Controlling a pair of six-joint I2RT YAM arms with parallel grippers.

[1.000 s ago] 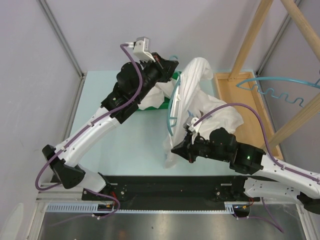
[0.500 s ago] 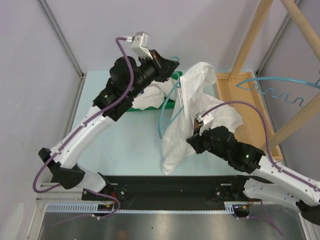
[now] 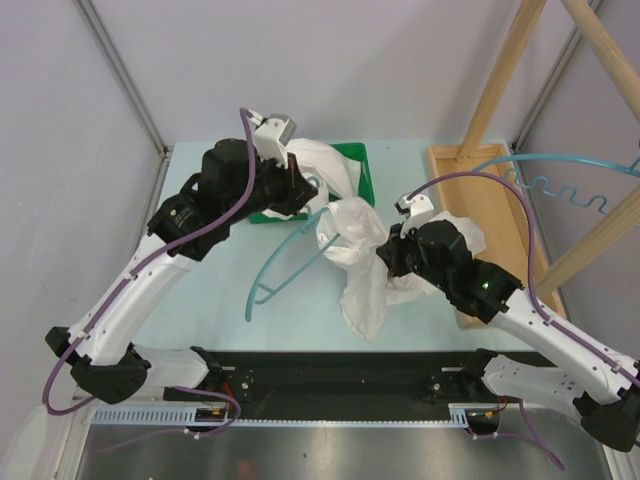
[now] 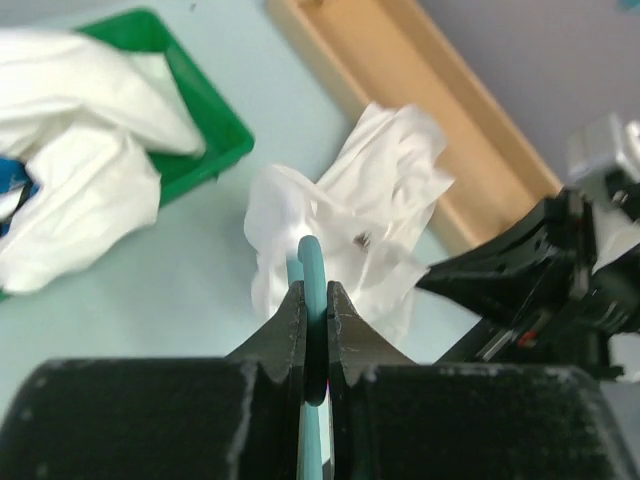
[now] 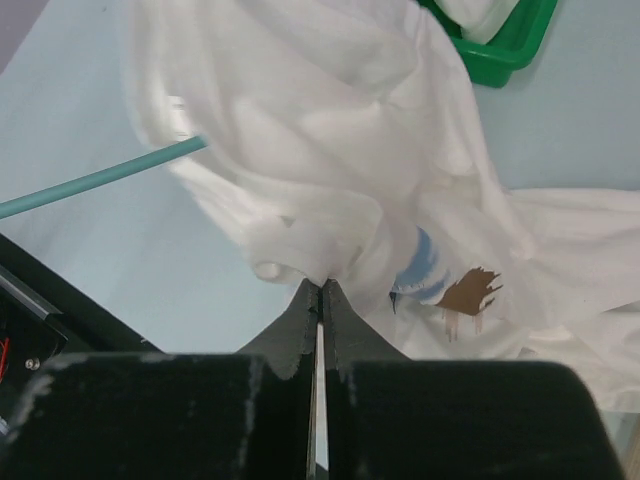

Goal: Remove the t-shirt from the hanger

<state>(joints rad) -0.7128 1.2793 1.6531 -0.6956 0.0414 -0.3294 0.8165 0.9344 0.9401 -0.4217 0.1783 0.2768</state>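
The left end effector (image 4: 313, 300) is pinching the teal hanger (image 4: 310, 258) by its rod between its fingers, a grip only its own wrist view is revealing. The right end effector (image 5: 320, 290) is clamping shut on a fold of the white t-shirt (image 5: 300, 140), which is bunched between the arms over the surface (image 3: 210, 290) with a hanger end poking into it. The overhead view alone is showing the hanger's curve sticking out leftward, near a green tray (image 3: 357, 165).

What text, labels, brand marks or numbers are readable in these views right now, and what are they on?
None can be read.
The t-shirt has a small blue and brown print: a picture, with no legible letters.
The hanger, green tray and wooden stand show no writing.
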